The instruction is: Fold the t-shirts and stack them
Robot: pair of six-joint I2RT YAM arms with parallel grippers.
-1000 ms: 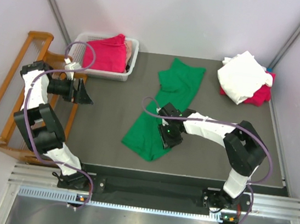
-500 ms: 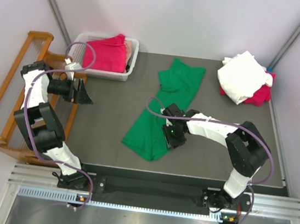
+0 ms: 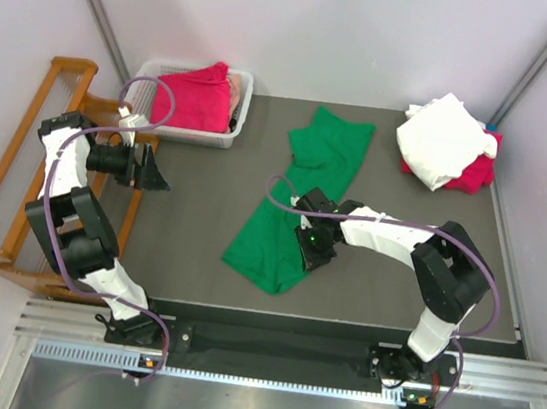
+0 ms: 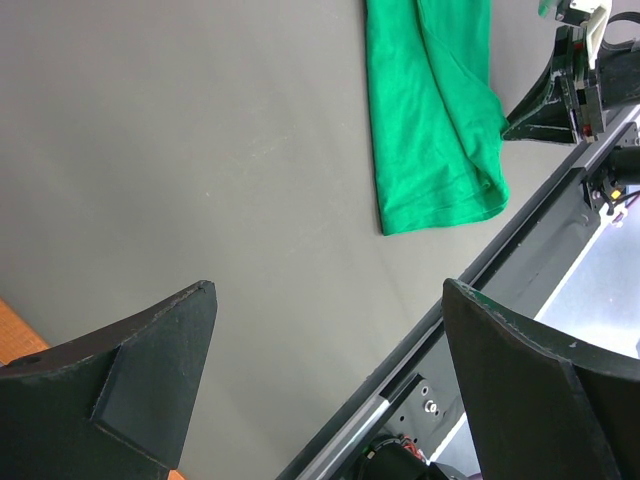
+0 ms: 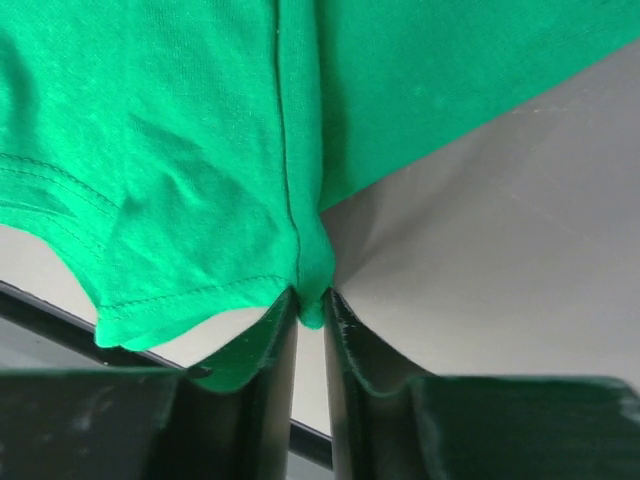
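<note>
- Top view: a long green t-shirt (image 3: pixel 304 183) of soft knit lies folded into a narrow strip. It runs at a slant across the middle of the dark grey, matte bench (image 3: pixel 195 229), its lower end near the bottom edge.
- The right pincer (image 3: pixel 313 255) sits at the right edge of that strip's lower half. From here the cloth hides how its jaws stand.
- The left pincer (image 3: pixel 157 171) hangs over the left rim of the bench, well apart from the green shirt and beside a slatted wooden rack (image 3: pixel 10 175).
- At upper left, a white plastic basket (image 3: pixel 238 109) with latticed walls holds a crumpled pink shirt (image 3: pixel 195 96).
- At upper right, a rumpled white shirt (image 3: pixel 444 136) lies on top of a red one (image 3: pixel 474 177).
- Left wrist view: the two black wedge-shaped fingers stand wide apart with nothing between them, above bare bench.
- The hemmed lower end of the green shirt lies at upper right of this frame, its stitched edge square and flat. The other arm's black pincer is just right of it.
- Right wrist view: the two black fingers are pressed nearly together on a small pinched ridge of green cloth, next to a straight seam.
- A double-stitched hem curves along the lower left of this frame, and smooth grey bench shows at the right.
</note>
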